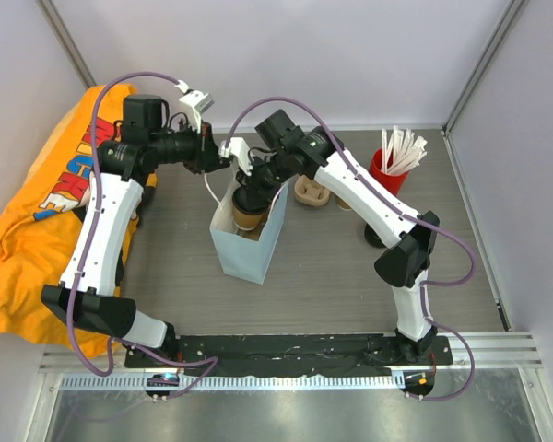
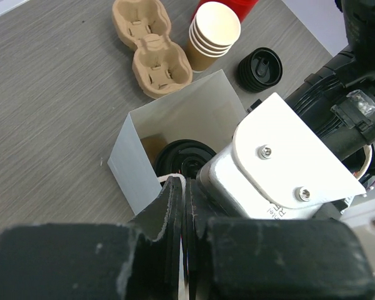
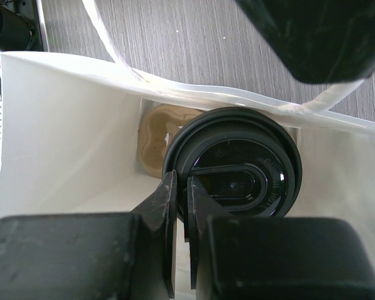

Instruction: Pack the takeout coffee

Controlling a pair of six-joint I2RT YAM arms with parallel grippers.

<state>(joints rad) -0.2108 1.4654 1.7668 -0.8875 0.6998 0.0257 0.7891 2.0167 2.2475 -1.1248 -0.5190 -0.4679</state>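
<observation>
Big orange cloth (image 1: 18,249) lies at the L side of the grey table (image 1: 166,249). It has blue & white letters, too crumpled to read.

White paper bag (image 1: 258,253) stands open in the middle. The takeout coffee (image 3: 250,156) is inside the bag, upright, black lid on top. A brown cup tray (image 3: 156,134) lies at the bag's bottom beside it.

R arm reaches in from the right & bends down. R gripper (image 3: 182,200) points into the bag, pinching the lid's rim, so the coffee is right under it.

L arm comes from the left, about level. L gripper (image 2: 182,200) is squeezed tight on the bag's white handle (image 2: 174,181), just beside the R one. Tiny print on the R gripper's white plate, too small to read.
</observation>
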